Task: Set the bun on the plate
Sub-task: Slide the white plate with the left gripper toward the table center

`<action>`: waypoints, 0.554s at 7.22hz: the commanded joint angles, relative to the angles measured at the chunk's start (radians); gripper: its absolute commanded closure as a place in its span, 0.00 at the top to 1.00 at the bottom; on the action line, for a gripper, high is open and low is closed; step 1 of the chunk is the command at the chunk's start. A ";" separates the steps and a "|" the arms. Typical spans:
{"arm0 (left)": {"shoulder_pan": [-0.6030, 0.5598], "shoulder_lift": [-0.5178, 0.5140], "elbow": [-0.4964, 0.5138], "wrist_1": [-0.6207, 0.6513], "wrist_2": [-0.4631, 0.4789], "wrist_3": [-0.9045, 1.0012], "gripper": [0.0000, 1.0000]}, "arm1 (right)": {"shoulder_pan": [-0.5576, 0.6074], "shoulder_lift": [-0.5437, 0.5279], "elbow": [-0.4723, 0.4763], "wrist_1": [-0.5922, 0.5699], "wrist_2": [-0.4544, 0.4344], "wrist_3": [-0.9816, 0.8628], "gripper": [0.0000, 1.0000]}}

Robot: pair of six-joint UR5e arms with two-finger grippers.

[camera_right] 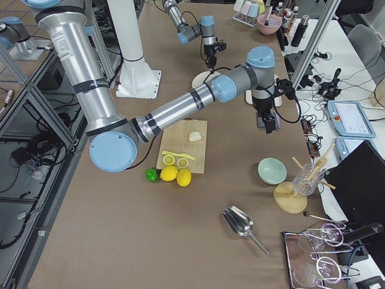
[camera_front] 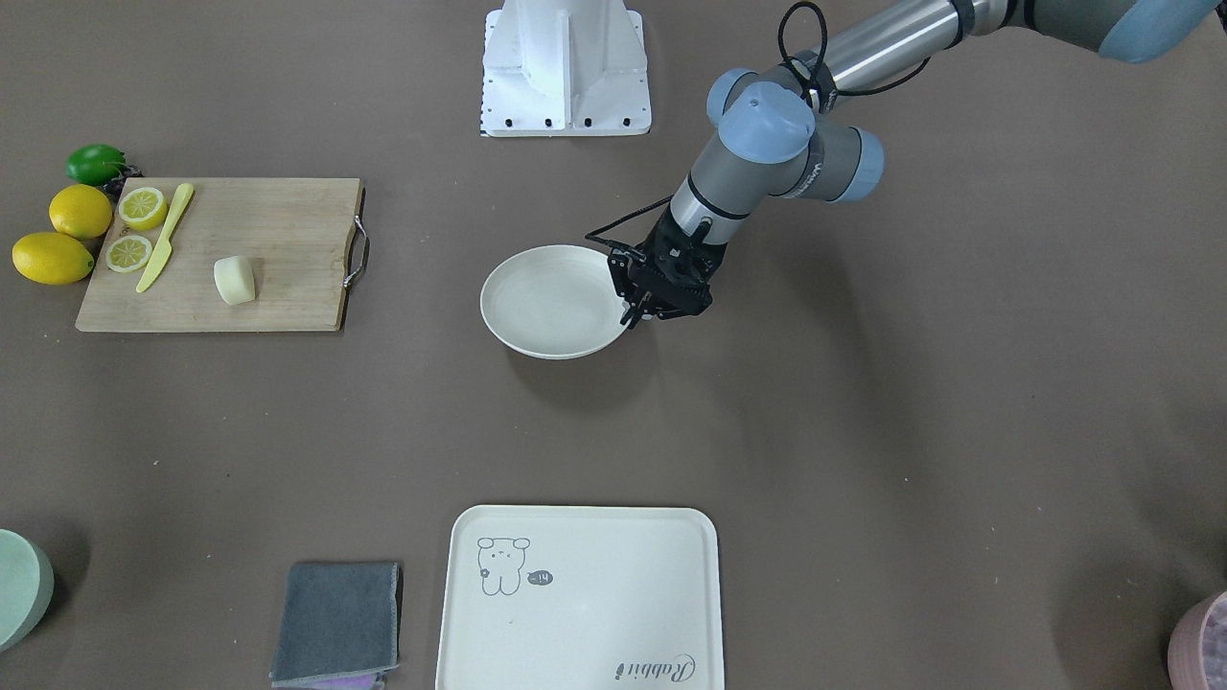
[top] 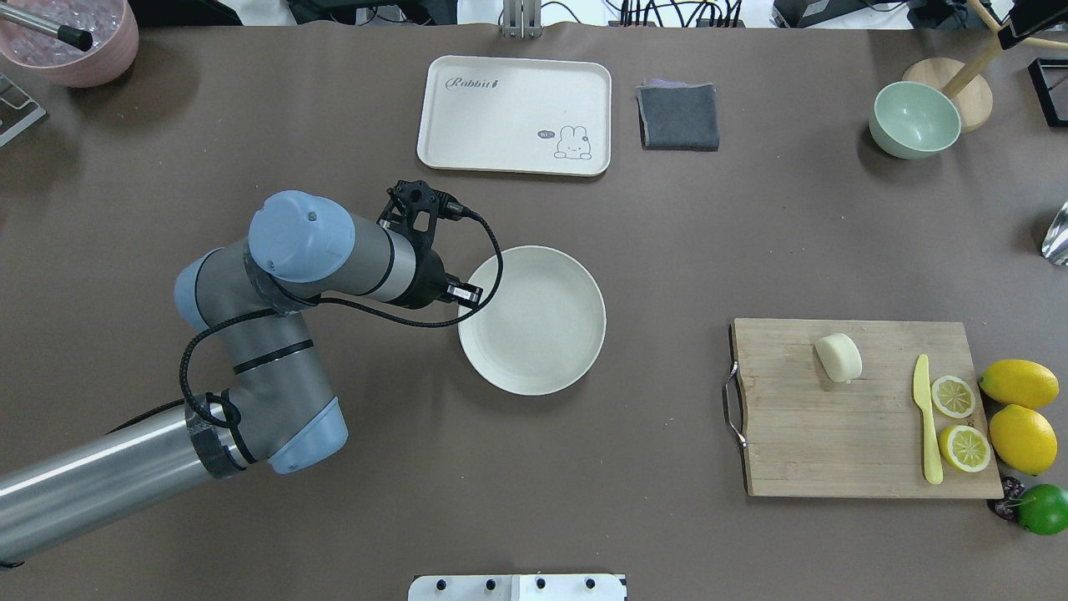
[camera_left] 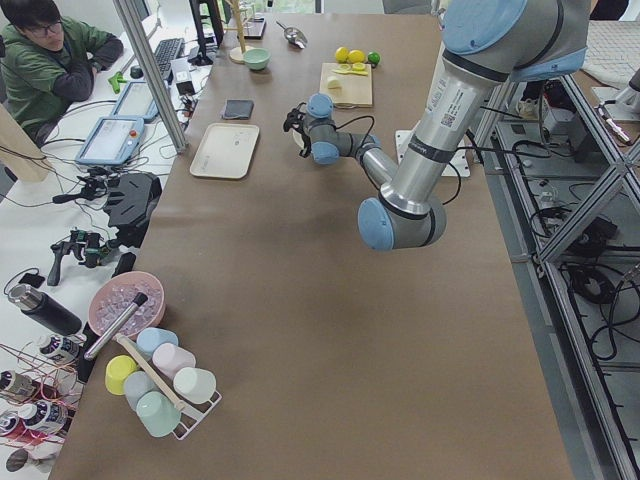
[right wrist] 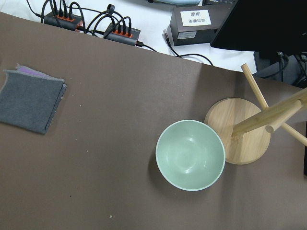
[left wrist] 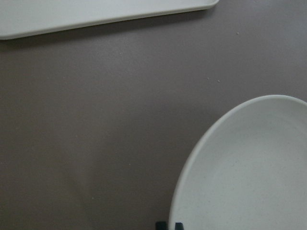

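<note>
The bun (camera_front: 235, 280) (top: 838, 357), a small pale cream lump, lies on a wooden cutting board (top: 859, 434) on my right side. The round off-white plate (camera_front: 546, 307) (top: 534, 321) (left wrist: 249, 172) sits mid-table with nothing in it. My left gripper (camera_front: 635, 314) (left wrist: 169, 225) is at the plate's rim on its left side, jaws nearly together and shut on the rim. My right gripper (camera_right: 267, 123) hangs above the far right of the table, over a green bowl (right wrist: 190, 154). I cannot tell whether it is open or shut.
On the board lie a yellow knife (top: 924, 417) and two lemon halves (top: 953, 396). Whole lemons (top: 1020, 384) and a lime (top: 1043, 507) sit beside it. A cream tray (top: 513, 113), grey cloth (top: 677, 115), wooden stand (right wrist: 244, 132) and pink bowl (top: 75, 42) line the far edge. A person (camera_left: 50, 60) sits past the table.
</note>
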 commanded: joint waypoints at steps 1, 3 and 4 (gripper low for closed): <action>0.016 0.003 -0.013 -0.004 0.004 -0.002 0.98 | 0.000 0.004 0.005 0.000 0.000 -0.007 1.00; -0.038 0.003 -0.040 -0.004 0.002 -0.006 0.98 | 0.000 -0.010 0.006 0.000 -0.003 0.002 1.00; -0.102 0.012 -0.071 0.004 -0.002 -0.011 0.98 | -0.001 0.000 0.000 -0.005 0.006 0.004 1.00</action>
